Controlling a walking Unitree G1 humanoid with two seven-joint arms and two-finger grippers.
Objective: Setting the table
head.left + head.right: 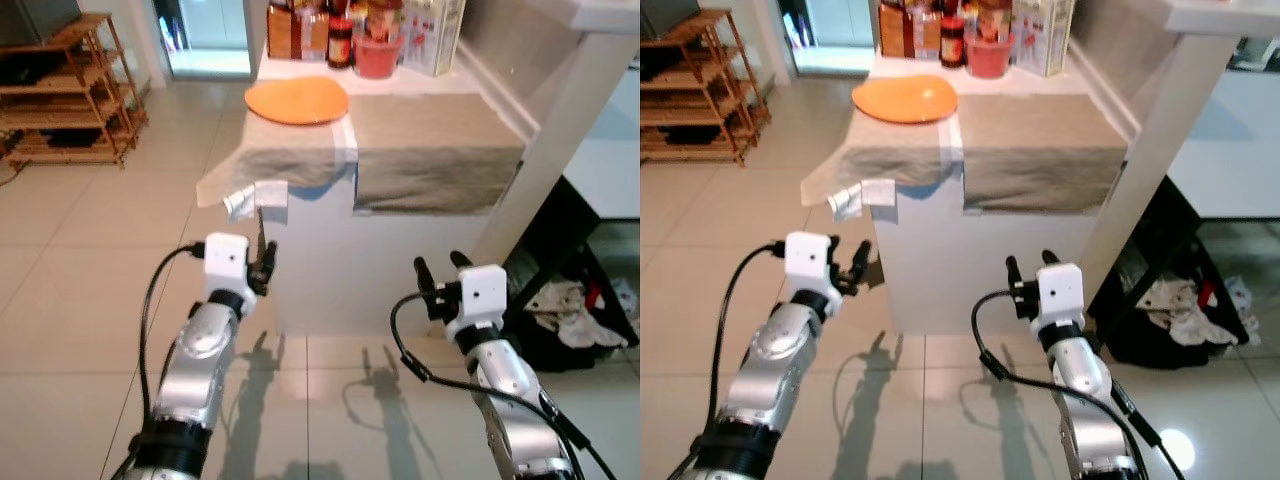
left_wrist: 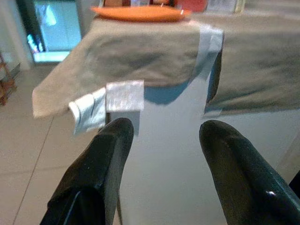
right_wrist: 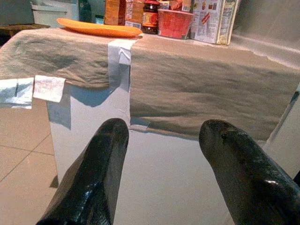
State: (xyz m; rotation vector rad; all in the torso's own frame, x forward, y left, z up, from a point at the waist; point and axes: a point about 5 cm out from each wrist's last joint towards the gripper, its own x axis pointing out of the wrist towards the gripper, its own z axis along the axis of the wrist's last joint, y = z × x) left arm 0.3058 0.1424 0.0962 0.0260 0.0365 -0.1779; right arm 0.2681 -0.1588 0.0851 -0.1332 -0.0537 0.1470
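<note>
Your left gripper [image 1: 264, 262] and right gripper [image 1: 440, 268] hang spread and empty, short of the table [image 1: 330, 270]. Step closer first, squarely; the orange plate [image 1: 297, 100] sits far back on the cloth [image 1: 420, 150], near jars [image 1: 340, 35].

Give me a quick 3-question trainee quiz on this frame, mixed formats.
1. True or false: the orange plate sits on the beige cloth.
2. Left gripper and right gripper: holding anything?
3. The red container stands: A) at the table's back among jars and boxes, B) on the floor, C) on the wooden shelf.

Key
1. True; it rests on the cloth's left section.
2. No, both open and empty, short of the table.
3. A
</note>
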